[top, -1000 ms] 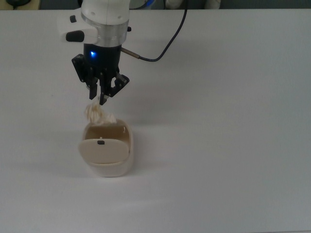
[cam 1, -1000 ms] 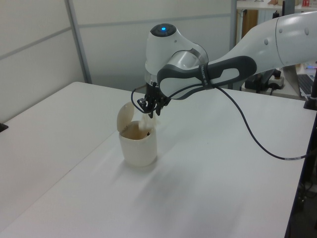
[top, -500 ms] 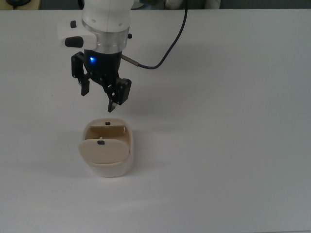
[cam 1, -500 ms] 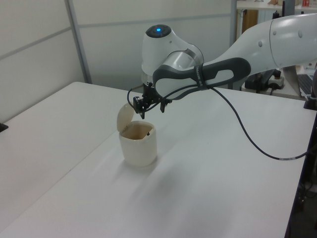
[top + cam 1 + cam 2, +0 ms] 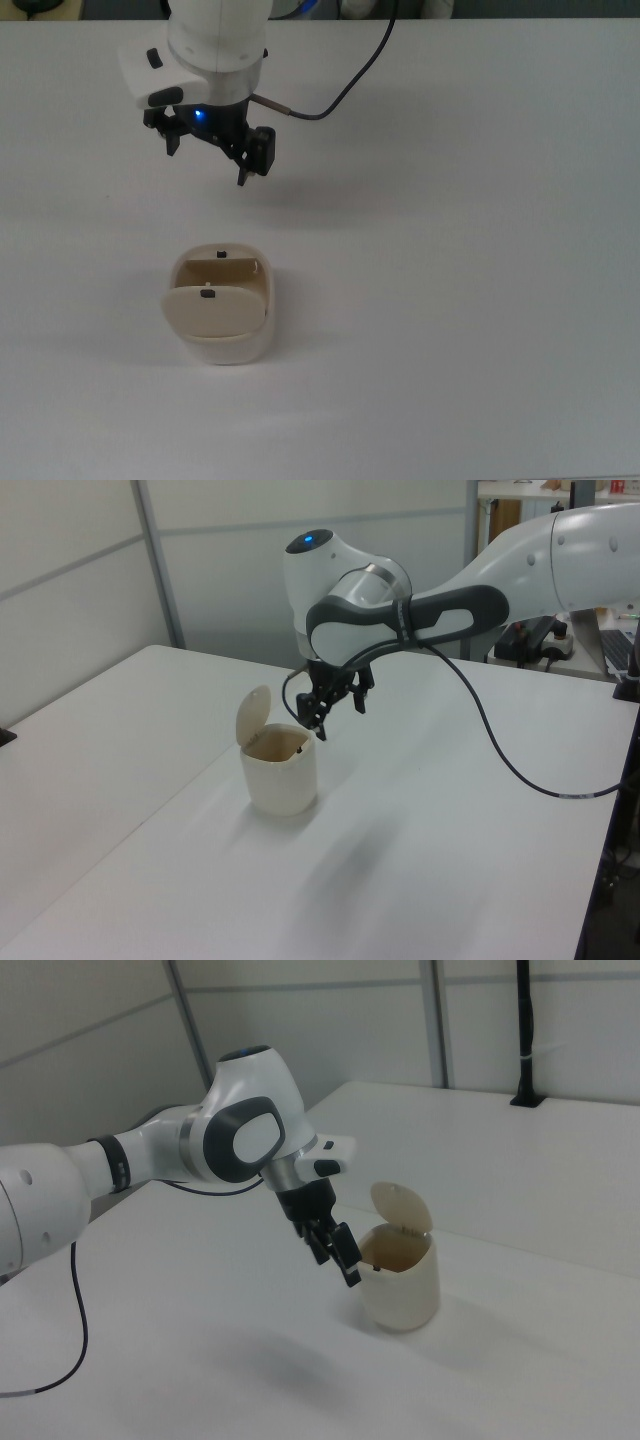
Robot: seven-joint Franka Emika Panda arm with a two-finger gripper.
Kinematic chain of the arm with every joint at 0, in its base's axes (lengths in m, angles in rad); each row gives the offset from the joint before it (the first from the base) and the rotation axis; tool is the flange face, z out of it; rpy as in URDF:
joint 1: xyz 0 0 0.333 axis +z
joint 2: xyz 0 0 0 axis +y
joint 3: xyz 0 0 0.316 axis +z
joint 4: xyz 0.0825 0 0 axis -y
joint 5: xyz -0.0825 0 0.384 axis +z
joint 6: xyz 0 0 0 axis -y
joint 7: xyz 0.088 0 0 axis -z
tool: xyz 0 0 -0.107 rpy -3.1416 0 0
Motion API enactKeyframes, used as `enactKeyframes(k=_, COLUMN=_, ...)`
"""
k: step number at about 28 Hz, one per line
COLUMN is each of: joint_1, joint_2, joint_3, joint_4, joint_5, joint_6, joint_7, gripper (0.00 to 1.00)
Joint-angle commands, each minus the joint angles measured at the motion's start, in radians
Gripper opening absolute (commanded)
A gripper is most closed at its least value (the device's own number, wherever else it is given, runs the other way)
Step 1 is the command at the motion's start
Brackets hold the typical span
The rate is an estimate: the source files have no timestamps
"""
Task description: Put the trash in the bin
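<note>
On bare white table (image 5: 480,300), lid-up bin (image 5: 220,320); spread, empty claw (image 5: 207,160) well apart.

A broad white table (image 5: 480,300) fills the room's middle. A black cable (image 5: 500,755) hangs above it, looping down toward the left view's right edge. Pale panelled walls (image 5: 80,570) stand at the far side. At the left view's far right there is a cluttered desk (image 5: 545,640), its items too small to tell.

White glossy arm (image 5: 560,550), dark grey joint bands. Black gripper (image 5: 207,152), black fingers (image 5: 243,176). Blue light glowing at wrist. Black cable (image 5: 500,750) trailing off.
</note>
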Motion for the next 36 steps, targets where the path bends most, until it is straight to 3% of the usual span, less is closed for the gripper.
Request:
enactKeyframes(k=1, joint_1=-0.001, joint_2=-0.042, joint_3=0.001, joint_4=0.006, joint_5=0.04, joint_6=-0.149, joint_7=-0.212, gripper=1.0)
enactKeyframes(k=13, joint_1=-0.026, joint_2=-0.109, joint_3=-0.007, joint_4=-0.003, joint_5=0.048, joint_6=-0.265, joint_7=-0.435, gripper=1.0)
enactKeyframes(k=18, joint_1=-0.038, joint_2=-0.125, joint_3=-0.009, joint_4=-0.005, joint_5=0.077, joint_6=-0.265, joint_7=-0.461, gripper=1.0)
enactKeyframes(k=36, joint_1=-0.069, joint_2=-0.159, joint_3=-0.009, joint_4=-0.011, joint_5=0.088, joint_6=-0.263, joint_7=-0.47, gripper=1.0)
